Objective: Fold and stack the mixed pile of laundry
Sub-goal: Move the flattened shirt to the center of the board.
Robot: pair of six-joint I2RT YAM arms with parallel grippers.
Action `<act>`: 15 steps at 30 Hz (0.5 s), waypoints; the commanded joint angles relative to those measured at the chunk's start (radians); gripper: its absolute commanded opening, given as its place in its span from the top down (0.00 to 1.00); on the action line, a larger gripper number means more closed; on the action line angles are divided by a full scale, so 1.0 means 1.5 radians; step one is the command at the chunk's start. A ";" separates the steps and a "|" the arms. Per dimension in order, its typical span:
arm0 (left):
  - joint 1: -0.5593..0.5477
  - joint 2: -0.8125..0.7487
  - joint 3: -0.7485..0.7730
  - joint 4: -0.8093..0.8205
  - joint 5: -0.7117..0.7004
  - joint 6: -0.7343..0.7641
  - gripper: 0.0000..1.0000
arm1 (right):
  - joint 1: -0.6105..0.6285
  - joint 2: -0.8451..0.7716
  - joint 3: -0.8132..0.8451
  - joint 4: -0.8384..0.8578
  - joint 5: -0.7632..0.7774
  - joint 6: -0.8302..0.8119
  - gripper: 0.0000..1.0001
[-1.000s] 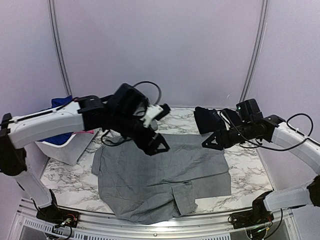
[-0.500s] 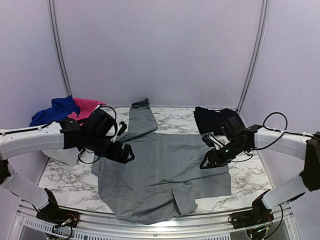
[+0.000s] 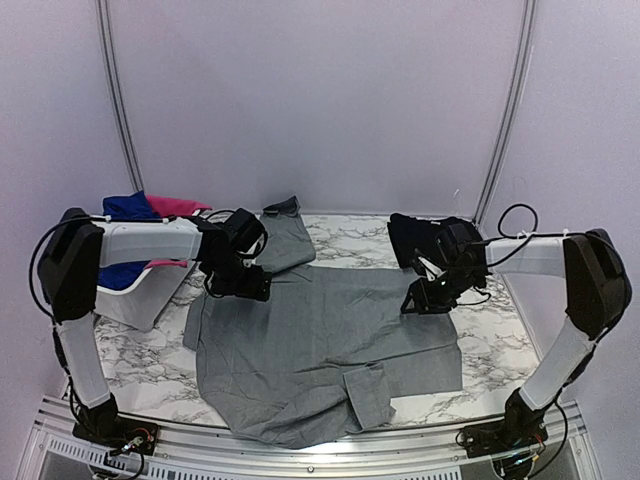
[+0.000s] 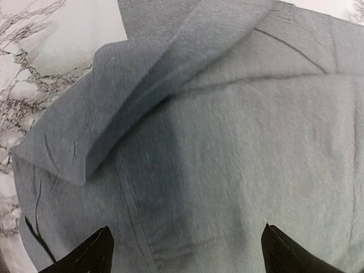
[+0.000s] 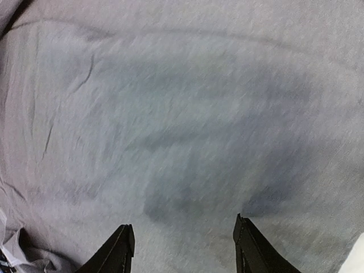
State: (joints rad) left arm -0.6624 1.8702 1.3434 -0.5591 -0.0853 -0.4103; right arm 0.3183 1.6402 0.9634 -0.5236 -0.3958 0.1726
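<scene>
A grey collared shirt lies spread flat on the marble table, one sleeve stretched toward the back. My left gripper hovers low over the shirt's far left shoulder, open wide; in the left wrist view the grey cloth and a folded sleeve edge lie under the left gripper. My right gripper is low over the shirt's far right edge, open, with only grey cloth below the right gripper. A black garment lies behind it.
A white basket stands at the left table edge with royal blue and hot-pink pieces in it. Bare marble shows beside the shirt's left shoulder. Purple walls close off the back and sides.
The left arm came down from above the shirt's middle to its far left shoulder. The right gripper dipped to the shirt's right side, then shifted back toward the far right edge.
</scene>
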 commanded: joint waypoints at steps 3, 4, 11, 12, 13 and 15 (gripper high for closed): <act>0.064 0.134 0.083 -0.010 0.024 0.041 0.12 | -0.018 0.105 0.065 0.031 0.056 -0.014 0.44; 0.074 0.150 0.095 -0.010 0.028 0.042 0.13 | -0.019 0.128 0.071 0.034 0.063 -0.015 0.44; 0.125 0.260 0.236 -0.014 0.068 0.071 0.17 | -0.041 0.239 0.168 0.029 0.093 -0.035 0.45; 0.130 0.274 0.263 -0.018 0.073 0.074 0.17 | -0.044 0.250 0.192 0.019 0.092 -0.037 0.45; 0.135 0.284 0.290 -0.025 0.075 0.076 0.16 | -0.045 0.254 0.215 0.005 0.091 -0.043 0.45; 0.139 0.287 0.339 -0.044 0.083 0.083 0.15 | -0.044 0.246 0.251 -0.025 0.084 -0.053 0.45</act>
State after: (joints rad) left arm -0.4717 2.2578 1.7489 -0.5621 -0.0116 -0.3210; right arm 0.2691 1.9675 1.2797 -0.4583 -0.3206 0.1253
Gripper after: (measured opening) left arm 0.839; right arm 0.553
